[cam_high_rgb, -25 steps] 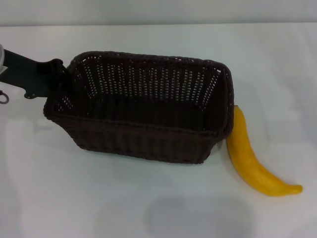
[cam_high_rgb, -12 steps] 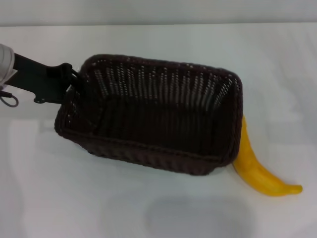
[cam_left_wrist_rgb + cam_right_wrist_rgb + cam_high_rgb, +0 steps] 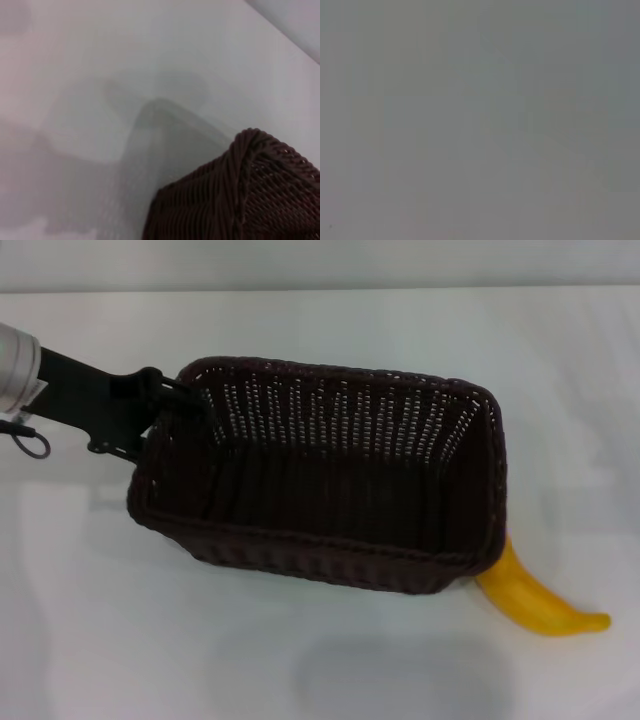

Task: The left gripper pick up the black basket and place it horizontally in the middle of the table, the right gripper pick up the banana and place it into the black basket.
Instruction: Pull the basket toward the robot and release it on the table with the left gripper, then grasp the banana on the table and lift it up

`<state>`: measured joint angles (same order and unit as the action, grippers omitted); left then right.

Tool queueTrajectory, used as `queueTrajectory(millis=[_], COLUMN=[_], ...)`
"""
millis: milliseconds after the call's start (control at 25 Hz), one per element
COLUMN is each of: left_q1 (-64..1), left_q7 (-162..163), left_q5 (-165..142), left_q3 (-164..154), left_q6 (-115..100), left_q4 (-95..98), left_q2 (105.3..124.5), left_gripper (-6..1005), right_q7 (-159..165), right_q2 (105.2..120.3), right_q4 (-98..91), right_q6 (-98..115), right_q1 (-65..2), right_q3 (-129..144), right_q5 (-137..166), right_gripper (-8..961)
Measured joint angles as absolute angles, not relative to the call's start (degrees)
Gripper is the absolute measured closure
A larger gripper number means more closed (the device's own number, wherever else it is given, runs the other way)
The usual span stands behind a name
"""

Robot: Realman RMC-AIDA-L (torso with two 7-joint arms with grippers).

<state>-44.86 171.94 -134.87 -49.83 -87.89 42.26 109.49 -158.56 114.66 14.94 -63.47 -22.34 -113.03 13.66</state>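
The black basket [image 3: 330, 475] sits on the white table [image 3: 320, 330], being let go at its left short rim. My left gripper [image 3: 172, 400] is opening at that rim, its black arm reaching in from the left. A corner of the basket [image 3: 250, 195] also shows in the left wrist view. The yellow banana [image 3: 535, 602] lies on the table at the right; the basket's right end covers its far half. My right gripper is out of view, and the right wrist view shows only plain grey.
The table's far edge [image 3: 320, 288] runs along the top of the head view. A faint round shadow [image 3: 400, 675] lies on the table near the front.
My left gripper has carried the basket to the right and towards the front, and the basket now covers more of the banana. The banana has not moved.
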Motion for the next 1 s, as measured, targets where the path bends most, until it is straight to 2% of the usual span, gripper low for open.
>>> queueTrajectory(millis=[80, 200, 360, 600, 760, 1000], left_q1=[-44.85, -44.82, -44.41, -41.05, -38.15, -33.77], left_q7=[171.77, 171.41, 170.75, 163.26, 154.72, 140.68], left_q5=[-134.40, -134.27, -134.54, -134.68, -133.81, -127.78], left_q3=[-49.83, -49.83, -49.87, -44.32, -36.87, -33.30], left_q6=[-88.90, -90.37, -91.02, -89.65, -89.61, -88.22], left_q4=[42.06, 42.04, 42.19, 43.14, 45.62, 47.88], left_q2=[109.41, 109.39, 108.92, 106.45, 106.73, 107.07], left_gripper=[477, 279, 252, 246, 245, 245], right_q7=[-158.56, -158.56, -158.51, -157.88, -152.01, -122.09], right_q2=[114.68, 114.70, 114.70, 114.20, 112.06, 106.41], right_q4=[14.94, 14.94, 14.94, 15.55, 23.86, 48.45], right_q6=[-63.58, -64.02, -64.41, -64.36, -60.76, -45.80], right_q1=[-22.32, -22.32, -22.32, -21.57, -16.37, -7.34], right_q3=[-113.02, -113.03, -112.77, -112.44, -112.24, -114.14], right_q5=[13.61, 13.60, 13.99, 14.73, 20.13, 47.34], right_gripper=[111, 111, 112, 112, 112, 112])
